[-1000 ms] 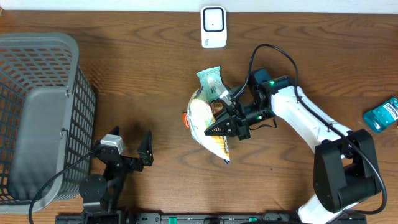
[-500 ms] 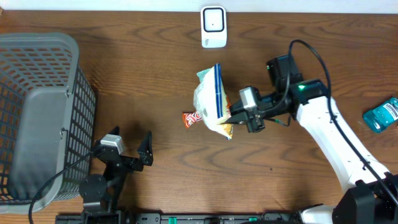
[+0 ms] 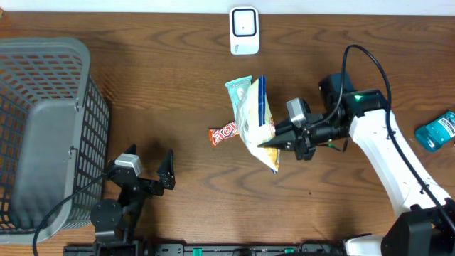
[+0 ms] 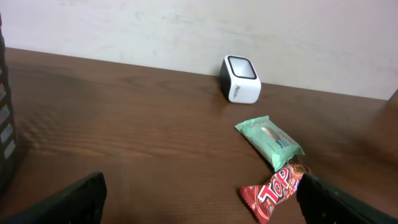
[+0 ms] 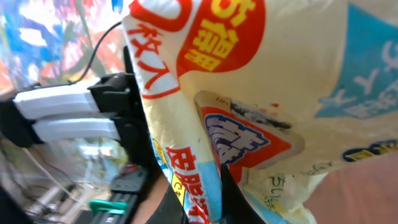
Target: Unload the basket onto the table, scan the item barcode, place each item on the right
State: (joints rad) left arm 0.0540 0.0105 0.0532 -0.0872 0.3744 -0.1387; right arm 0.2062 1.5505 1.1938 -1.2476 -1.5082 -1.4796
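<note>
Right claw clamped on the lower edge of the yellow snack bag, bag held up on edge at centre frame above the counter. Just left of the bag, a green wipes packet and a red Top candy bar flat on the wood. White barcode scanner at top centre, well apart from the bag. Teal bottle at the right edge. Grey plastic basket at far left. Left claw at lower left, jaws spread wide.

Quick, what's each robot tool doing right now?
Left tool: open, holding nothing.
Right tool: shut on the snack bag.
</note>
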